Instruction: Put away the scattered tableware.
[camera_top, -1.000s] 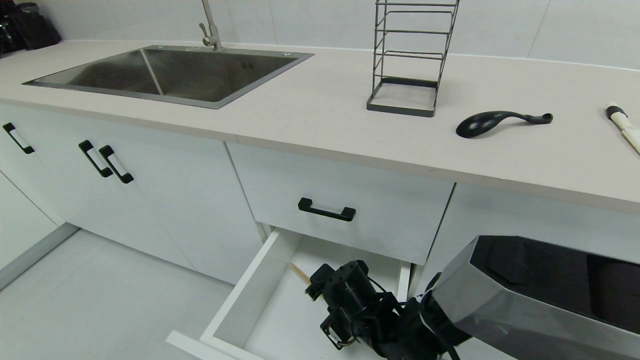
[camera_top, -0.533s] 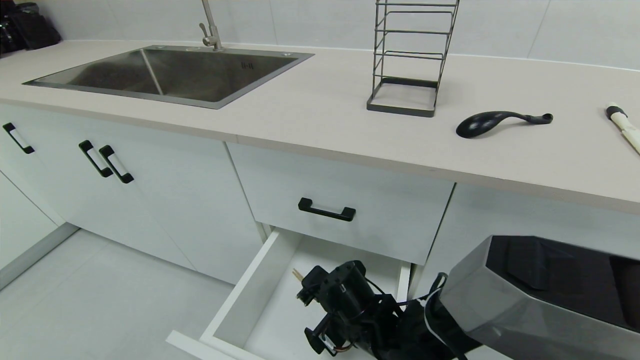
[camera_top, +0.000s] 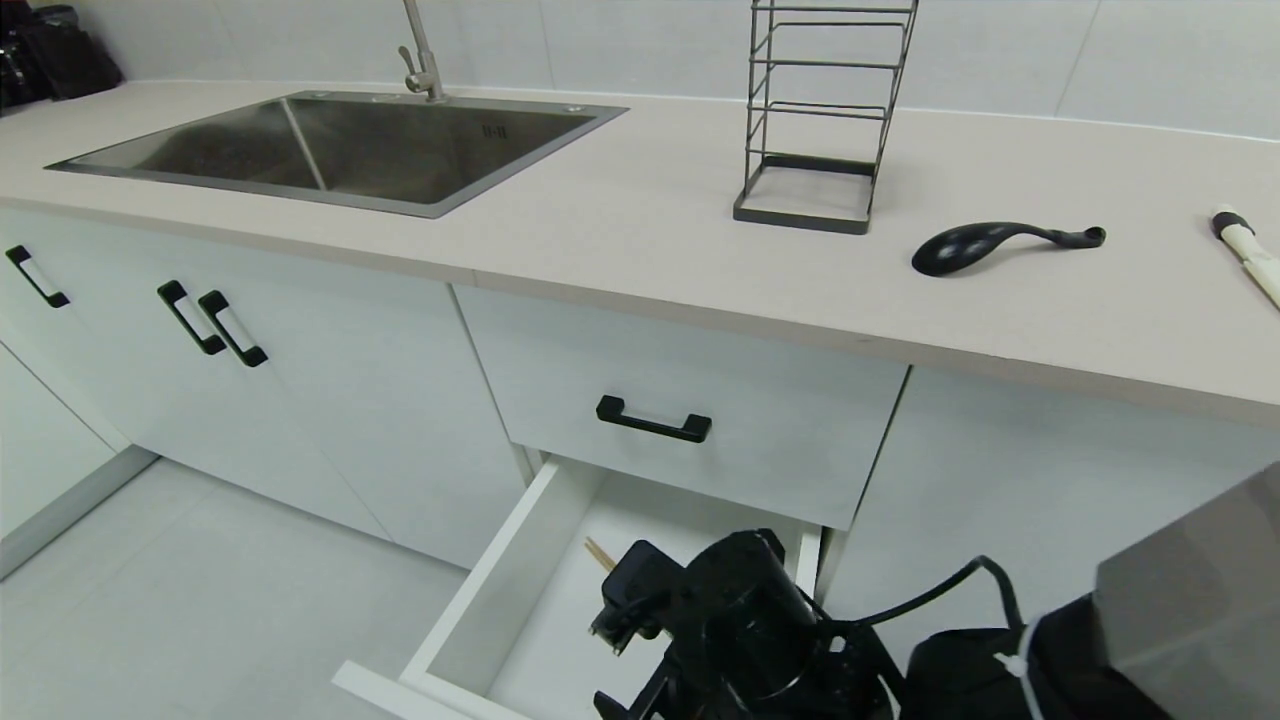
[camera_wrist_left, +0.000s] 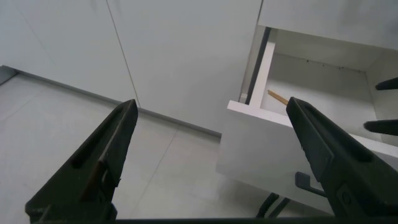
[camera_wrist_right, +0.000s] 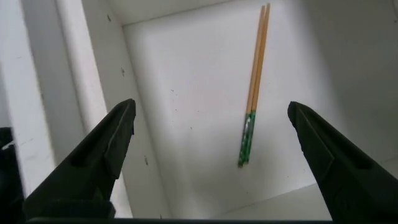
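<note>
A pair of wooden chopsticks (camera_wrist_right: 254, 93) with green ends lies flat on the floor of the open lower drawer (camera_top: 500, 590); the tip of the chopsticks (camera_top: 598, 553) shows beside the drawer's left wall. My right gripper (camera_top: 618, 612) hangs over the drawer, open and holding nothing, its fingers (camera_wrist_right: 93, 162) spread either side of the chopsticks and above them. A black spoon (camera_top: 962, 245) lies on the counter's right part. My left gripper (camera_wrist_left: 211, 162) is open and holds nothing, out in front of the cabinets, higher than the open drawer (camera_wrist_left: 261, 124).
A wire rack (camera_top: 815, 120) stands at the back of the counter (camera_top: 640, 240), with a sink (camera_top: 340, 145) to its left. A pale-handled utensil (camera_top: 1248, 255) lies at the counter's right edge. The upper drawer (camera_top: 655, 425) above the open one is closed.
My right gripper has opened and risen, still above the chopsticks. The arm's silver link has shifted further to the right.
</note>
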